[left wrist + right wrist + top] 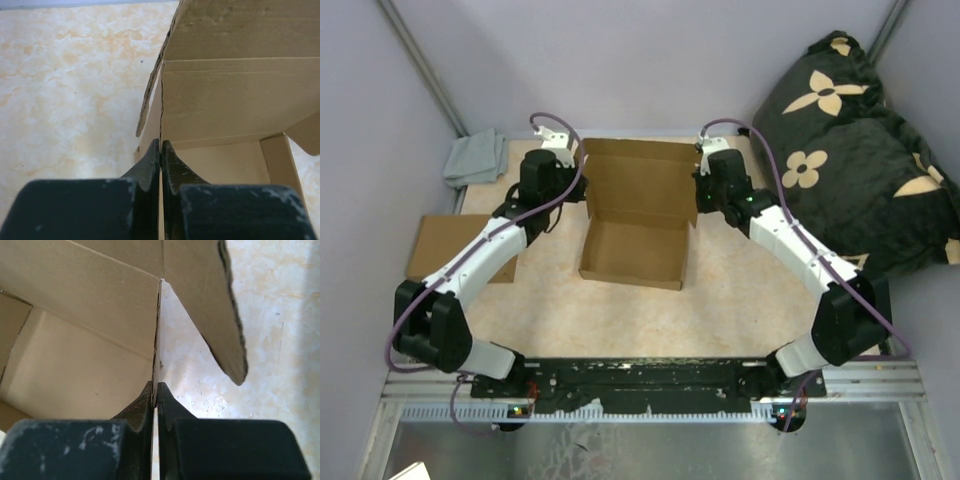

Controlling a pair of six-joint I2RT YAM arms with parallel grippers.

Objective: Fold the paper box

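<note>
Paper box [638, 235] gripped at far corners: left gripper [160, 143] clenched on raised lid's left edge, right gripper [155, 386] clenched on its right edge. Keep pinches level, fold along creases together.

The left arm [485, 255] reaches forward over the worktop, elbow out to the side, forearm angled inward. Its left gripper [161, 146] is pinched tight on the left edge of the paper box's raised lid. The right arm [790, 240] mirrors this pose, with the right gripper [155, 388] clamped on the lid's opposite edge, fingers almost meeting.
</note>
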